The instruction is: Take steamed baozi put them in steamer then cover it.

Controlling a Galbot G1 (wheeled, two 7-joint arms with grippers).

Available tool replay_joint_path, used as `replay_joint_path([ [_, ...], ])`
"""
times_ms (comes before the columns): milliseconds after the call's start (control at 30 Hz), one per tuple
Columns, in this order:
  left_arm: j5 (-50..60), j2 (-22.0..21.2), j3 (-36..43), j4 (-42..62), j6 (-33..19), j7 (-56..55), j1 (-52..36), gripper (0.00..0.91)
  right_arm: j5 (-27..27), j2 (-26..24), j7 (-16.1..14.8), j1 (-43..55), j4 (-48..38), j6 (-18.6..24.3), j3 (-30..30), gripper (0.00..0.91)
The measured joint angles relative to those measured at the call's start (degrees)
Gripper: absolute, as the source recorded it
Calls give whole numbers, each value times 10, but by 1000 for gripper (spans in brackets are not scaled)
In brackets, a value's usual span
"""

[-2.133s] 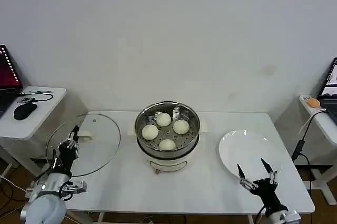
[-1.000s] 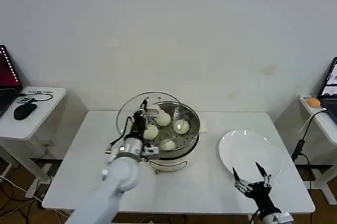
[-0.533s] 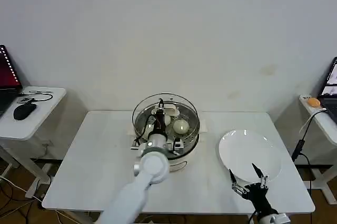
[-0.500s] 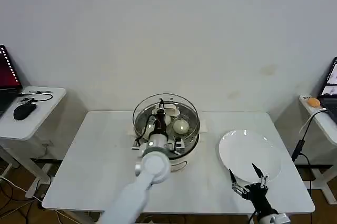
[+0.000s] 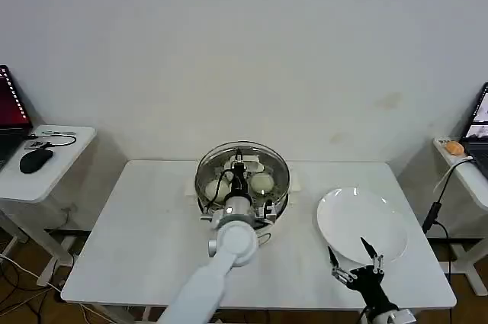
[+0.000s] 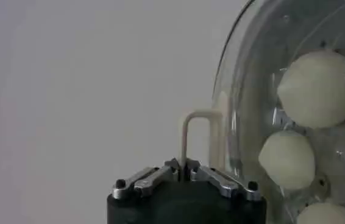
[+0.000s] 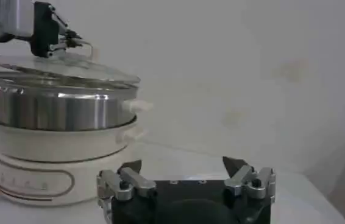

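1. At the far left of the head view, a small side table (image 5: 46, 158) carries a black computer mouse (image 5: 35, 159), a cable and the edge of a laptop (image 5: 11, 107).
2. On the white work table (image 5: 145, 240), the left arm reaches forward from the near edge, and the left gripper (image 5: 237, 171) sits over the middle of the steamer (image 5: 242, 196).
3. Its jaws are closed on the pale beige bar handle (image 6: 195, 139) of the cover (image 5: 242, 168); in the left wrist view the two metal fingers (image 6: 143, 181) meet at the foot of that handle.
4. The glass cover lies over the steamer's shiny steel basket, roughly centred on it. From the right wrist view it looks slightly tilted and just above the rim; whether it touches all round cannot be told.
5. Through the glass the steamed baozi (image 6: 317, 89) are seen inside the basket on its perforated bottom. Three show in the left wrist view, close to one another; in the head view the arm hides part of the group.
6. The steel basket rests on its white pot base (image 7: 56, 155), which stands at the table's middle, towards the back.
7. To the right of the steamer, well apart from it, lies a flat white plate (image 5: 358, 221) with nothing on it.
8. The right gripper (image 5: 355, 266) hangs at the near edge of that plate, its jaws spread wide and holding nothing.
9. At the far right, a second side table (image 5: 465, 168) bears a small orange object (image 5: 454, 148) and a dark cable running down.
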Motion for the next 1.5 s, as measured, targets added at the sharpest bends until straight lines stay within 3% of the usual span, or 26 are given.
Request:
replay_joint_path([
  [967,-5,-19,-19,7,1,-9,18,0,-5,2,-1,-5,-2,6,-9,907],
  [1000,-6,-20,-19,8,1,-10,18,30,-5,2,-2,-5,-2,6,-10,907],
  [1033,-6,-21,-19,9,1,-11,18,242,-5,2,-2,-5,-2,6,-10,907],
  [1067,-7,-21,-20,10,1,-12,19,625,-5,2,-2,-5,-2,6,-10,907],
  [1100,-8,-22,-20,10,1,-13,19,907,-5,2,-2,-5,-2,6,-10,907],
  [1500,-27,-15,-16,-3,5,-19,24,907,-7,4,-3,-6,-2,6,-13,907],
])
